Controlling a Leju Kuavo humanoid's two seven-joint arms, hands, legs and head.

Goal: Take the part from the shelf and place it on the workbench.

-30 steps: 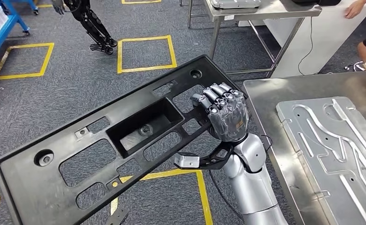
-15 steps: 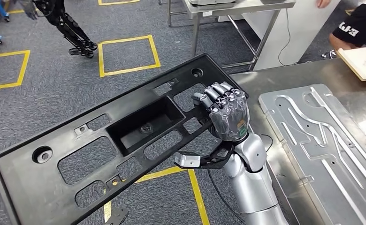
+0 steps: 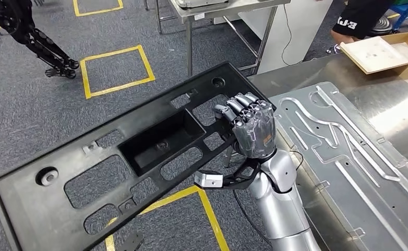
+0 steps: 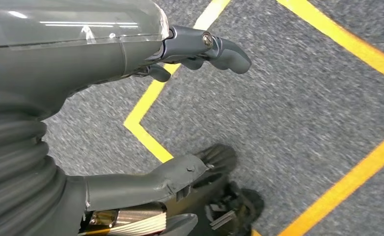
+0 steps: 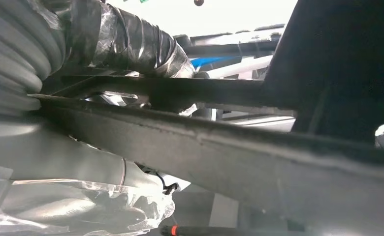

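Observation:
A long black plastic panel (image 3: 113,157) with several cut-outs and a deep rectangular pocket hangs tilted over the carpet, left of the workbench. My right hand (image 3: 250,128) grips its upper right end, fingers hooked through a cut-out. In the right wrist view the panel's dark bars (image 5: 259,152) run close across the picture beside my right hand (image 5: 126,42). The steel workbench (image 3: 306,76) stands to the right, its corner just behind the panel's end. My left hand (image 4: 145,44) hangs over the floor, holding nothing, its fingers apart.
A large grey metal plate (image 3: 348,151) with raised ribs lies on the workbench. A shallow cardboard tray (image 3: 380,52) sits at its far edge, with a person in black shorts (image 3: 361,18) behind it. A steel table (image 3: 217,15) and another robot's dark legs (image 3: 40,44) stand further off.
The whole view has shifted: the camera has turned right, bringing the workbench and its plate further into the picture. The panel stays gripped in my right hand the same way.

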